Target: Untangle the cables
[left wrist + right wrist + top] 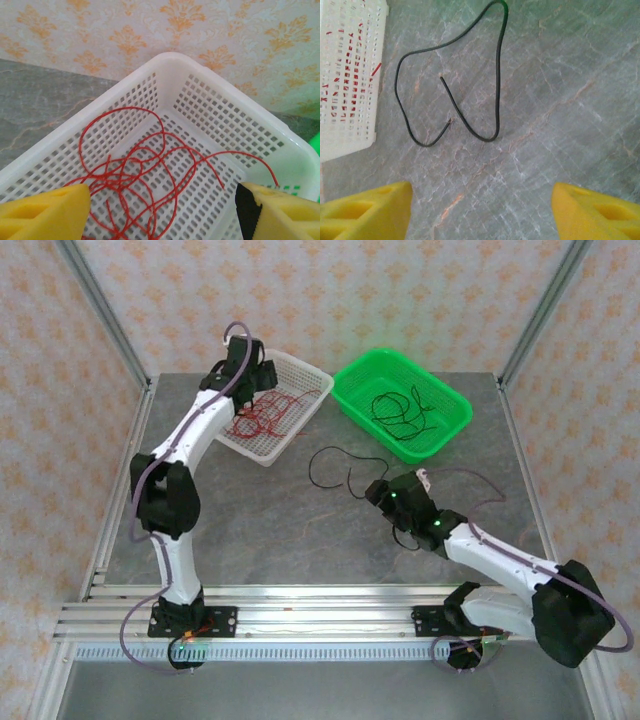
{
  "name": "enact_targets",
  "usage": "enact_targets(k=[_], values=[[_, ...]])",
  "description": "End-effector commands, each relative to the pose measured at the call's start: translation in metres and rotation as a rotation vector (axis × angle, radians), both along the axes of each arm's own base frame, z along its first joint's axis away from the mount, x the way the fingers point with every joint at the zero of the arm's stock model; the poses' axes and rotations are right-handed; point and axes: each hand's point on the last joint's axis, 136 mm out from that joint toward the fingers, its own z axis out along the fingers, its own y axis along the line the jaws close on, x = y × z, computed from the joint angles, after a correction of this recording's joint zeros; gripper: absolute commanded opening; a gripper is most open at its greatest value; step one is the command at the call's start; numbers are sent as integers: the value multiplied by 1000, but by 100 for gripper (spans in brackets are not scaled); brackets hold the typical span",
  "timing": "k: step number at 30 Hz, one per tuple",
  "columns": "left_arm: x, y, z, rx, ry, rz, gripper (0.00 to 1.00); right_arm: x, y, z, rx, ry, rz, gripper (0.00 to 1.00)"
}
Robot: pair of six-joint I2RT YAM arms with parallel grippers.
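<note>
Clearly sorted by colour, the cables lie in three spots. The red cables (145,185) are thin wires heaped in loose, overlapping loops on the floor of the white basket (300,364) at the far left of the table (300,530). One strand arcs away from the heap and ends just beside the right-hand finger in the left wrist view. The black cables (398,412), equally thin, curl in a small loose pile inside the green basket (432,378), which sits just right of the white one with a narrow gap between them. One more black cable (498,75) lies alone on the bare table in front of the two baskets. It is bent into an open, wandering loop with both ends free, and it touches neither basket. The left gripper (162,194) hangs over the white basket with its yellow fingers spread wide, and nothing is pinched between them. From above, its wrist hides the far left corner of that basket and part of the red heap. The right gripper (482,200) hovers over the table just short of the lone black cable, its jaws likewise wide apart and holding nothing.
</note>
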Motion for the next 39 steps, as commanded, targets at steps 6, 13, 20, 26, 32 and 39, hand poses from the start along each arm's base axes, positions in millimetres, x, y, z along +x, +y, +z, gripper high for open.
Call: enact_targets(k=[6,13,20,26,32,39], values=[[-70,0,49,-115,-125,-24,78,40,-18,2,-42,-15,-91,74],[-125,-4,64,-174,-191,-54,77,68,-3,-27,-77,65,-25,64],[-155,-6,69,-168,-213,-61,76,81,0,-47,-126,93,-19,51],[-175,-13,69,-183,-220,-87,75,83,-6,-52,-175,82,-22,46],[-193,-9,60,-178,-209,-79,74,93,-8,-57,-212,69,-10,35],[-201,-2,65,-173,-218,-47,72,97,-7,-49,-229,41,11,0]])
